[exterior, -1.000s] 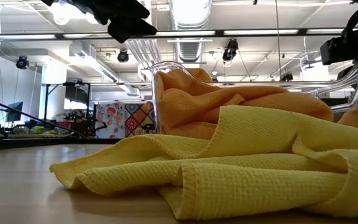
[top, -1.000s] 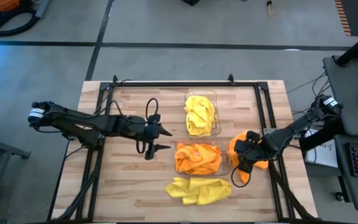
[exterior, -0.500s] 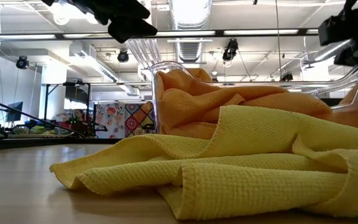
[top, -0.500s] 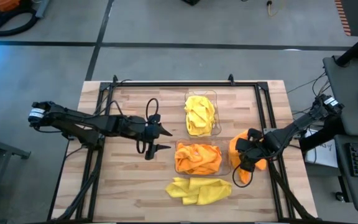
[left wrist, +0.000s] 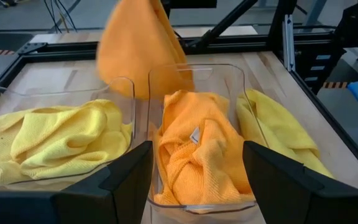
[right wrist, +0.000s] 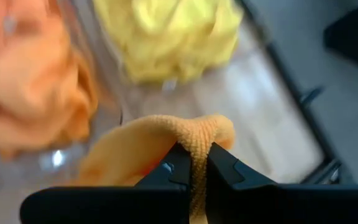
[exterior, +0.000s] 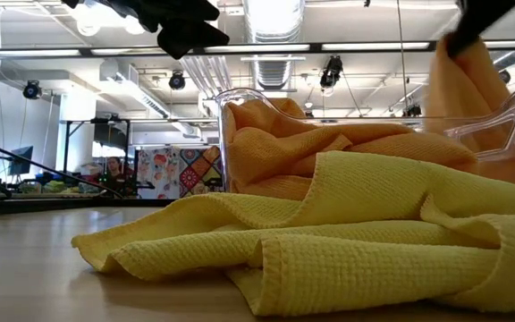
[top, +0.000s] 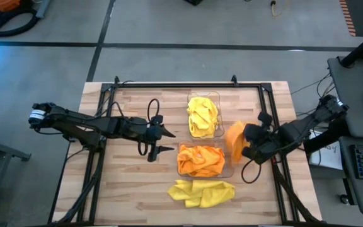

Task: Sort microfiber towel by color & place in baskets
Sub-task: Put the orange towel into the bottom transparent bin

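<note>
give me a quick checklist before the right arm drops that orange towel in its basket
1. Grip: right gripper pinches the orange towel: ok.
2. Towel lifted off the table: ok.
3. Target: basket with orange towels has room: ok.
4. Towel above that basket: not ok, it hangs beside the right end.
5. Left gripper open, left of the basket, apart: ok.
6. Loose yellow towel lies outside the basket: ok.

Left arm: extended across the table from the left edge, raised and angled down.
Left gripper (top: 159, 142): fingers spread apart, nothing between them.
Right arm: reaching in from the right edge, wrist raised.
Right gripper (top: 249, 140): fingers (right wrist: 225, 167) pinched together on orange cloth (top: 235, 140).
</note>
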Motion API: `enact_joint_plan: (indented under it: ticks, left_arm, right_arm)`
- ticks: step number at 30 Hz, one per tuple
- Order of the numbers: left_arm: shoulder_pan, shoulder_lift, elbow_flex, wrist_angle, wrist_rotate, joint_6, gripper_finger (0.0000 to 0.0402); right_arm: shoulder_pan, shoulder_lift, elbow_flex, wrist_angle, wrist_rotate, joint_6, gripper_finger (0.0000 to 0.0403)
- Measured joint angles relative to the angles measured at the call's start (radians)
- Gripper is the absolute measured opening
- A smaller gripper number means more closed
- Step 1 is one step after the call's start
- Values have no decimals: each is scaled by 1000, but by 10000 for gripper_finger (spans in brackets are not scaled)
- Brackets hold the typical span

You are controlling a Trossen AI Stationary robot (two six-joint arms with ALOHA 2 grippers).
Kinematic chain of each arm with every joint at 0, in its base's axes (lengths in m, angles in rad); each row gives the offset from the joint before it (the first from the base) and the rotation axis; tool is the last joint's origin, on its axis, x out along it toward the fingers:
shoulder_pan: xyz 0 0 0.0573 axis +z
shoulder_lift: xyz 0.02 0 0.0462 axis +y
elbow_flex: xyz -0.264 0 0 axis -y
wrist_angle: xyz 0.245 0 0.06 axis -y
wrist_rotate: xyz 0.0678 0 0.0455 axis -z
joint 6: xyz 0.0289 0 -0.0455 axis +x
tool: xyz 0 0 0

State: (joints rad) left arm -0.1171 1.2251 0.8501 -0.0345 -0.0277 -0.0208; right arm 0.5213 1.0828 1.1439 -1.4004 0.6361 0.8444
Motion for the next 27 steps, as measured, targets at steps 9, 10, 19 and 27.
enact_joint_plan:
  ticks: [9, 10, 19, 27]
  left_arm:
    - [0, 0, 0, 7, 0, 0, 232]
    - [0, 0, 0, 7, 0, 0, 232]
    - [0, 0, 0, 14, 0, -7, 232]
    - [0, 0, 0, 15, 0, -11, 232]
  right_arm:
    - [0, -1, 154, 90, 256, -182, 12]
    - [0, -1, 161, 128, 265, -221, 12]
    - [0, 9, 158, 516, 231, -547, 12]
    - [0, 84, 157, 670, 227, -655, 12]
